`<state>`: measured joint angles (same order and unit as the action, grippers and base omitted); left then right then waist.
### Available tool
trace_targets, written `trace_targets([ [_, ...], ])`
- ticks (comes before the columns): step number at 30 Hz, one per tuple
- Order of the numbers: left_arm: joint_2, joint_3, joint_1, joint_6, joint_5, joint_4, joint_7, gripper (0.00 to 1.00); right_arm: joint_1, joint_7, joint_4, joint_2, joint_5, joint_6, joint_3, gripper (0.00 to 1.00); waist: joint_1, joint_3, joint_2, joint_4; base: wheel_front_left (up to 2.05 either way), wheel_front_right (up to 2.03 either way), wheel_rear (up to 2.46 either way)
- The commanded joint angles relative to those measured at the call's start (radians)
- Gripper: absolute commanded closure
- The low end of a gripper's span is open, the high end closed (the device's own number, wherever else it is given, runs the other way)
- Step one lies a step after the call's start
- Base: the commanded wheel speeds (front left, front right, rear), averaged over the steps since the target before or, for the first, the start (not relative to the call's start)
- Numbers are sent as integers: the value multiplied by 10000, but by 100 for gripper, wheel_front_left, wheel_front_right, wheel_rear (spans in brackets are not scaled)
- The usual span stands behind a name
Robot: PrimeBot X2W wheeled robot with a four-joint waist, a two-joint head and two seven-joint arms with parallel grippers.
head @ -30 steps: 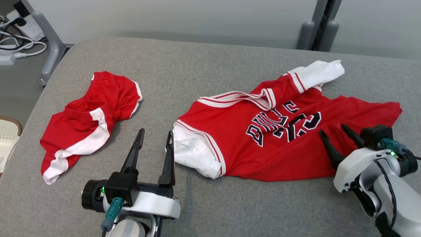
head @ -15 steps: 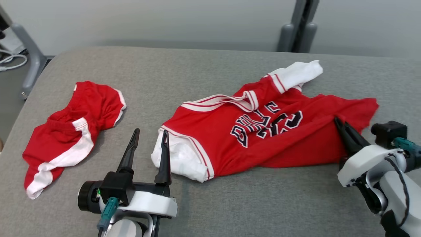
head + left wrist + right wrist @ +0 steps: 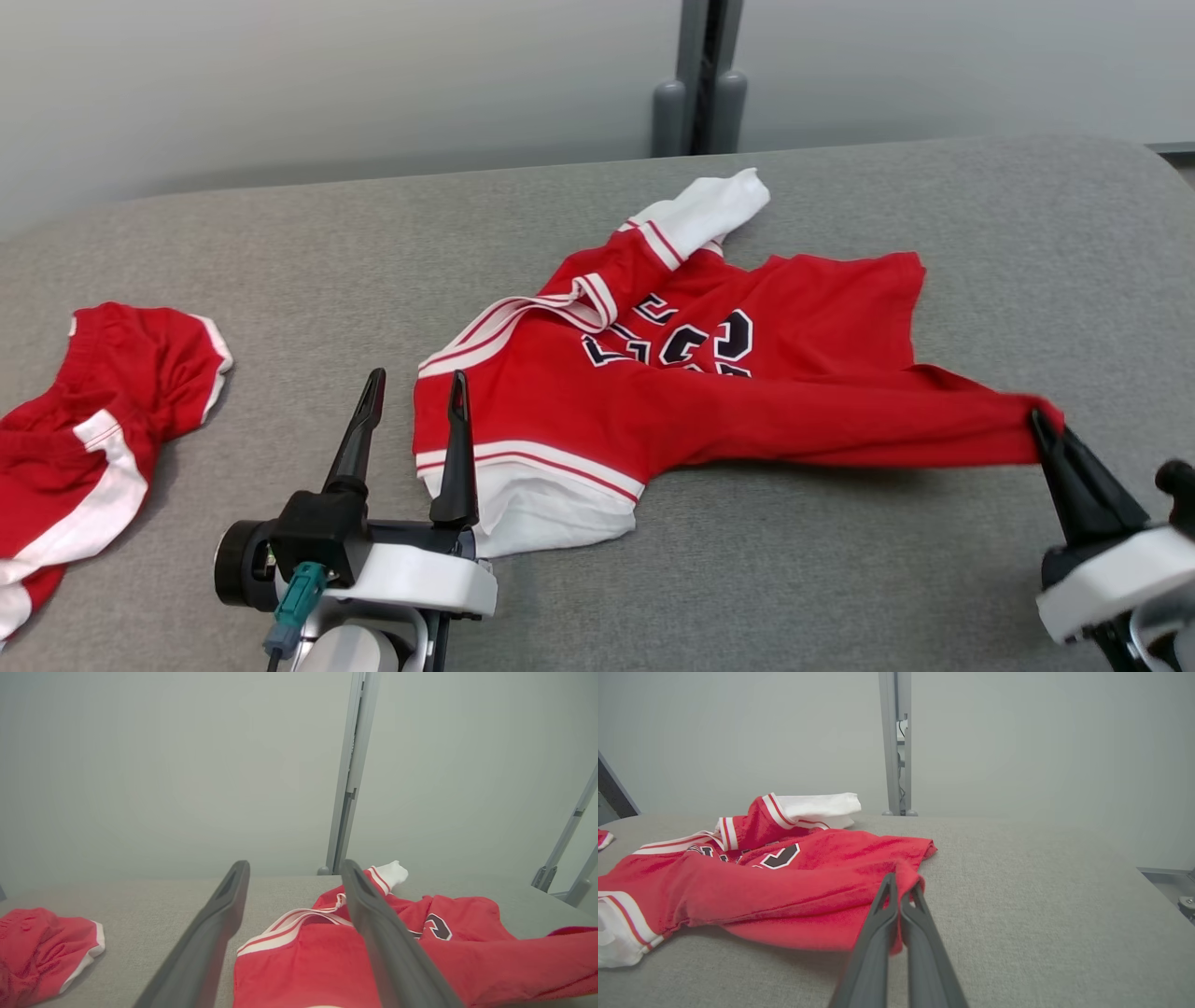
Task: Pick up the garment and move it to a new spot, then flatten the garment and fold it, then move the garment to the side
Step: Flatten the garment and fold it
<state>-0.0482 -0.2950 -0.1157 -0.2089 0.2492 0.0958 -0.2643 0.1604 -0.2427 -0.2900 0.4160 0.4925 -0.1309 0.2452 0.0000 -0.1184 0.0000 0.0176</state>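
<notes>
Grey padded table (image 3: pixel 840 579), pale wall (image 3: pixel 280 84) behind.
Your right gripper (image 3: pixel 1038 420) is clamped on the jersey (image 3: pixel 653 401) hem, lower right; left gripper (image 3: pixel 416 375) gapes empty, lower left.

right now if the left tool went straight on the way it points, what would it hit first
Likely the pale wall behind the table: the open left tool points about level, high enough to pass over the red jersey.

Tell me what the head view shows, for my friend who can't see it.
The right claw pinches one corner of a red and white jersey stretched across a grey table. The left claw is open near the jersey's other end, and red shorts lie at the far left.
</notes>
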Motion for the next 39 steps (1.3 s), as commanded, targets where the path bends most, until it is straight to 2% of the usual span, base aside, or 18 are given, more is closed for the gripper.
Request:
trace_targets([
  [1,-42,44,-68,-17,85,5,3,0,-178,113,108,71,6,3,-95,100,0,-7,0,210,0,0,0],
  [7,-42,-30,-185,-29,145,43,3,0,-1569,1646,358,149,428,3,-422,100,0,9,0,410,0,0,0],
  [8,-40,-72,-211,-45,169,57,3,0,-1863,2179,173,137,545,3,-745,72,0,11,0,404,0,0,0],
  [9,-40,-90,-243,-46,183,60,3,0,-1913,2416,-27,61,613,4,-1040,40,0,5,0,389,0,0,0],
  [10,-42,-99,-268,-38,188,65,3,0,-1945,2453,-112,18,475,3,-1251,0,0,4,0,371,0,0,0],
  [17,-40,-56,-216,46,97,163,3,0,-1448,2268,-57,-497,-447,1,-2325,0,0,23,0,245,0,0,0],
  [22,-42,-13,-300,71,49,203,3,0,-818,1354,514,-910,-1311,1,-2716,0,0,-10,0,165,0,0,0],
  [28,-40,9,-357,141,-28,227,2,0,-177,81,1215,-1387,-1789,1,-2278,0,0,-41,0,46,0,0,0],
  [39,-40,-37,-53,243,36,412,3,0,-265,-243,938,-1892,-2064,3,-1717,0,0,72,0,-192,0,0,0],
])
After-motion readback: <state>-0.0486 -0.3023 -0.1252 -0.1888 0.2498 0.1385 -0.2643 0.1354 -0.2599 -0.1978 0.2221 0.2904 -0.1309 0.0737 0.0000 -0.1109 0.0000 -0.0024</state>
